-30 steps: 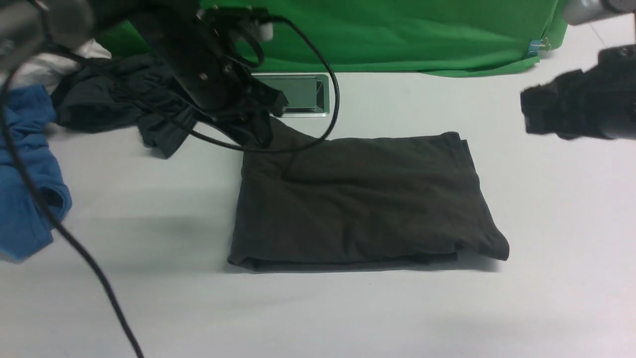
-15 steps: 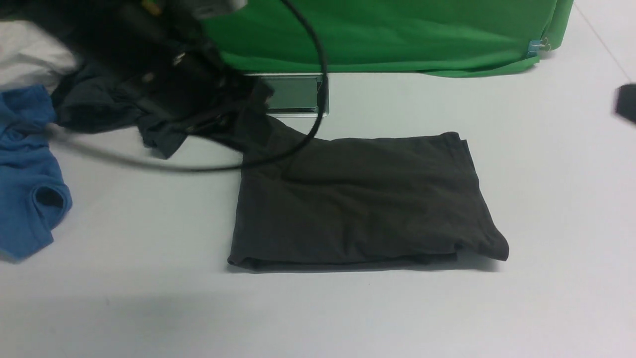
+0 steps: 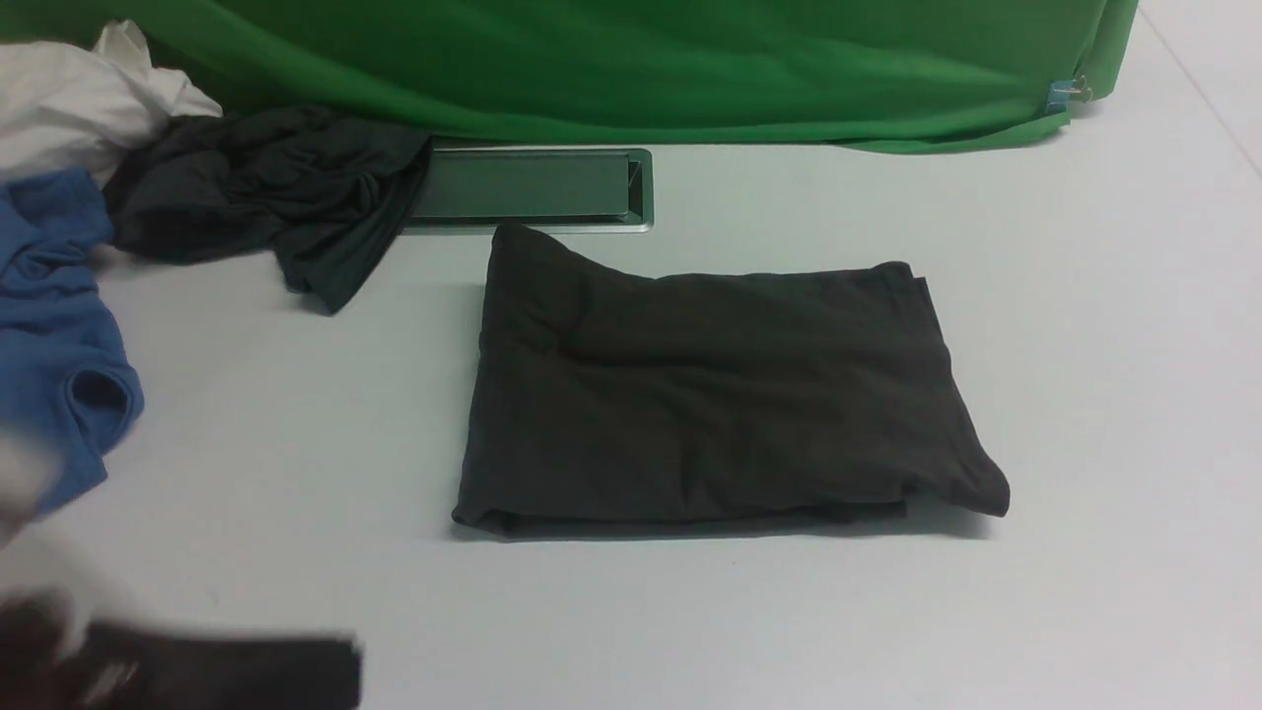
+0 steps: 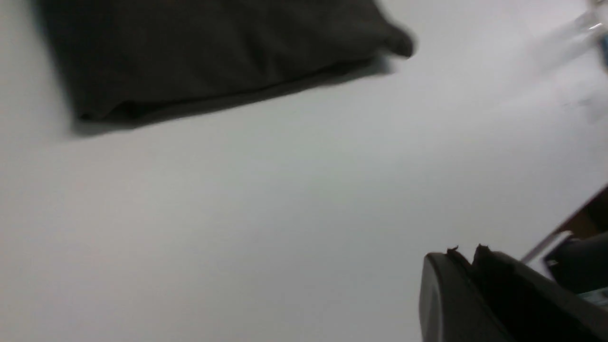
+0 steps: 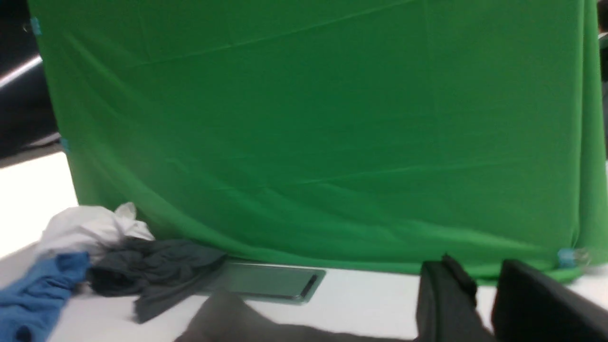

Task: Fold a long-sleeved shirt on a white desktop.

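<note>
Lying folded on the worktop (image 3: 1085,394), the long-sleeved shirt (image 3: 710,394) could spring open at its raised far-left corner; left gripper (image 4: 468,256) jaws look pressed together, right gripper (image 5: 484,285) jaws slightly apart, both empty.

Four garments: one folded long-sleeved shirt (image 3: 720,394), three crumpled garments (image 3: 266,197), seemingly; one backdrop (image 3: 690,59).

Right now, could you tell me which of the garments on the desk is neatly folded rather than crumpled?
The long-sleeved shirt, flat and squared in the middle of the white desktop; the white, dark grey-teal and blue garments lie bunched together.
</note>
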